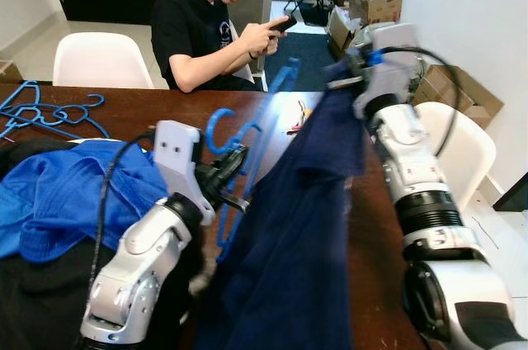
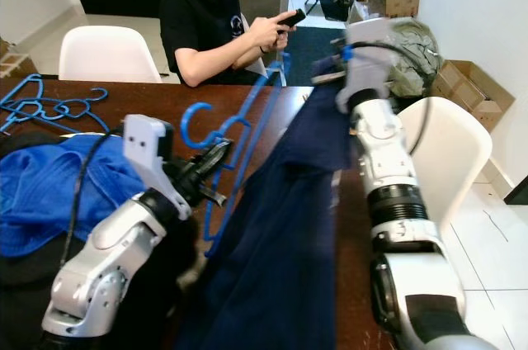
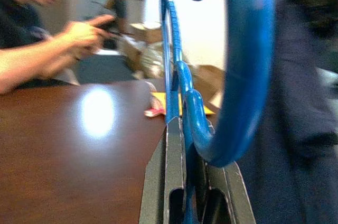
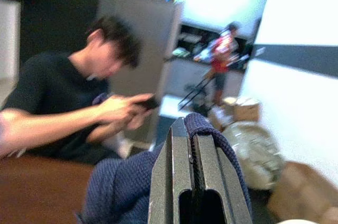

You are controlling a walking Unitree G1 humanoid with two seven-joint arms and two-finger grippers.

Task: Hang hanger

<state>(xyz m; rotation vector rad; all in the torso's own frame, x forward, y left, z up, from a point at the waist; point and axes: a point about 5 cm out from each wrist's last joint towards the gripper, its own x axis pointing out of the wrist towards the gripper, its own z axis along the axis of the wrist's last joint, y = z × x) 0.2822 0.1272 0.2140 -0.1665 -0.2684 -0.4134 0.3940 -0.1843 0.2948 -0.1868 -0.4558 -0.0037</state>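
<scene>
A blue plastic hanger [image 1: 247,139] is held up over the brown table [image 1: 148,106], its hook curling near my left wrist. My left gripper [image 1: 233,170] is shut on the hanger's neck; the left wrist view shows the hanger [image 3: 232,76] clamped between the fingers [image 3: 169,166]. A dark navy garment [image 1: 297,226] hangs from my raised right gripper [image 1: 346,69] down to the near table edge. The right wrist view shows that gripper [image 4: 193,155] shut on a fold of the navy garment [image 4: 127,187]. The hanger's far arm is clear of the cloth.
A person [image 1: 219,24] in a black shirt sits across the table, looking at a phone. More blue hangers [image 1: 45,111] lie at the far left. Blue cloth [image 1: 58,193] is heaped at near left. White chairs [image 1: 99,57] and cardboard boxes [image 1: 375,3] stand beyond.
</scene>
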